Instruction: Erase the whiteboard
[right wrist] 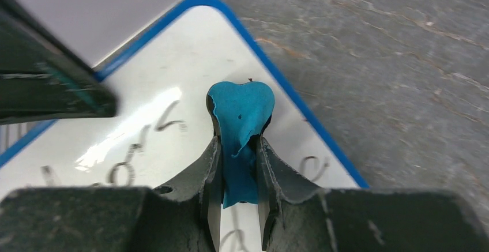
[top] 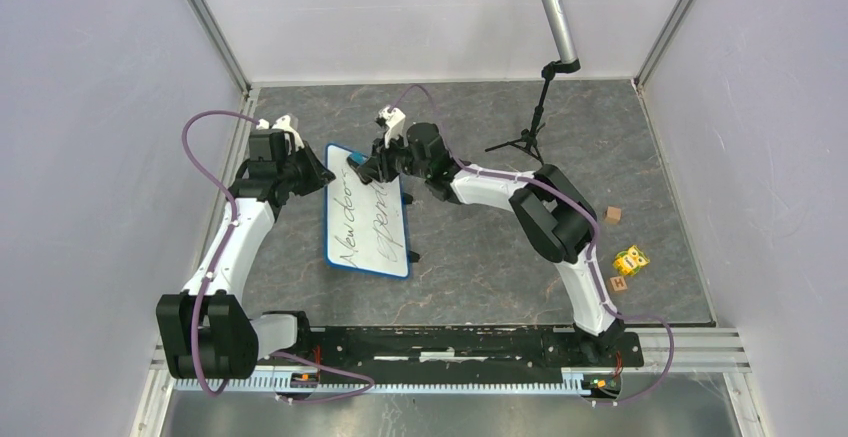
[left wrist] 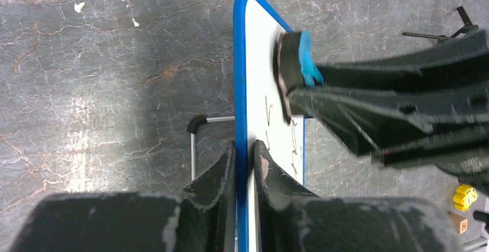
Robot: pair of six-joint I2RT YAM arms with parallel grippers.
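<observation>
The whiteboard (top: 368, 219) has a blue rim and black handwriting and stands propped on the grey floor. My left gripper (top: 322, 173) is shut on its blue top-left edge; in the left wrist view (left wrist: 245, 151) the rim (left wrist: 239, 61) runs between the fingers. My right gripper (top: 362, 170) is shut on a small blue eraser (right wrist: 240, 119) and presses it against the board's face near the top edge. The eraser also shows in the left wrist view (left wrist: 304, 56). Writing (right wrist: 121, 168) lies below and beside the eraser.
A microphone on a small black tripod (top: 530, 137) stands at the back right. Small wooden blocks (top: 612, 215) and a yellow toy (top: 630, 258) lie at the right. A board foot (left wrist: 197, 124) sticks out behind the board. Walls close in on both sides.
</observation>
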